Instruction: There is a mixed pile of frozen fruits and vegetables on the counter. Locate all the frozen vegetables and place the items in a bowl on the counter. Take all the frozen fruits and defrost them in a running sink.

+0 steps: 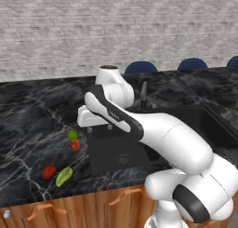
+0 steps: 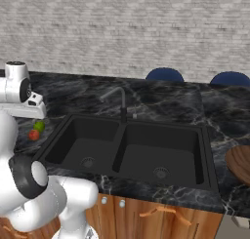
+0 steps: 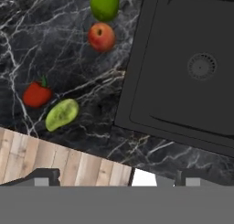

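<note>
Gripper (image 3: 107, 176) at the bottom edge of the hand view, fingers spread wide, nothing between them; it hangs over the counter by the sink's left side, well apart from every piece

Nearest in the hand view, at about 10 o'clock from the gripper: yellow-green oblong (image 3: 61, 114), lying flat, tilted; fruit. Looks smooth, hard if frozen, likely slick; best pinched across its narrow waist, not end to end

Just beside it, at 10 o'clock from it: red chunk (image 3: 36, 94) with a small green stalk; vegetable. Lumpy, light; grip across the body, below the stalk. The two sit near each other but apart, so one finger must fit between

Farther, at 12 o'clock: red-orange ball (image 3: 101, 37), fruit, then green ball (image 3: 104, 3) close behind, possibly touching. Both round, prone to roll or squirt from the fingers; close across the widest part, from straight above

Black double sink (image 3: 183, 81) lies at 2 o'clock, its rim near the balls; short carry for the fruit
</note>
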Controlling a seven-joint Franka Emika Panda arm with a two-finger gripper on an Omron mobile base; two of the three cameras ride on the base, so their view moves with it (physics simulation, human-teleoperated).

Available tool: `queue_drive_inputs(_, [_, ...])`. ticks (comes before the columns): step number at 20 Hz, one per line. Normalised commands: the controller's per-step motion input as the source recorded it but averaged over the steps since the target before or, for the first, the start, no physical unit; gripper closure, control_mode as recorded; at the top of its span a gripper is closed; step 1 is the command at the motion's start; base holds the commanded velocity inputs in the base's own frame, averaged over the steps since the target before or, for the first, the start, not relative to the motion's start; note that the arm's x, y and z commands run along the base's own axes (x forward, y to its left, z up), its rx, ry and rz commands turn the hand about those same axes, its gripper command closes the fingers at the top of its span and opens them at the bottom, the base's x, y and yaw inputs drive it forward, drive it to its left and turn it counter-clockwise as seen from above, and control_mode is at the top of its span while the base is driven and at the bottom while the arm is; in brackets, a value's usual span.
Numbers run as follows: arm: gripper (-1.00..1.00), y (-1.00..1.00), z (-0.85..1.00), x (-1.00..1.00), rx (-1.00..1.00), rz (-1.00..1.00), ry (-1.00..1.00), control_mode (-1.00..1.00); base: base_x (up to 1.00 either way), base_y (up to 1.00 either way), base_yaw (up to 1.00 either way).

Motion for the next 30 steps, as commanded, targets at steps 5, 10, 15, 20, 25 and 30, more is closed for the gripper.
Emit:
queue_drive_inputs(5, [-1.00, 0.54, -0.26, 0.08, -0.01, 0.03, 0.09, -1.00, 0.00, 0.00, 0.00])
queue_drive_inputs(10, [-1.00, 0.57, -0.28, 0.02, -0.03, 0.04, 0.07, -1.00, 0.00, 0.00, 0.00])
queue_drive_inputs(15, [-1.00, 0.55, -0.25, 0.05, -0.06, 0.04, 0.06, -1.00, 0.00, 0.00, 0.00])
queue_drive_inputs(20, [-1.00, 0.53, -0.32, 0.09, -0.05, 0.04, 0.04, -1.00, 0.00, 0.00, 0.00])
queue_drive_inputs(25, [-1.00, 0.45, -0.39, 0.11, -0.01, 0.05, 0.02, -1.00, 0.00, 0.00, 0.00])
queue_drive_inputs(30, [-1.00, 0.38, -0.29, 0.21, 0.00, 0.07, -0.02, -1.00, 0.00, 0.00, 0.00])
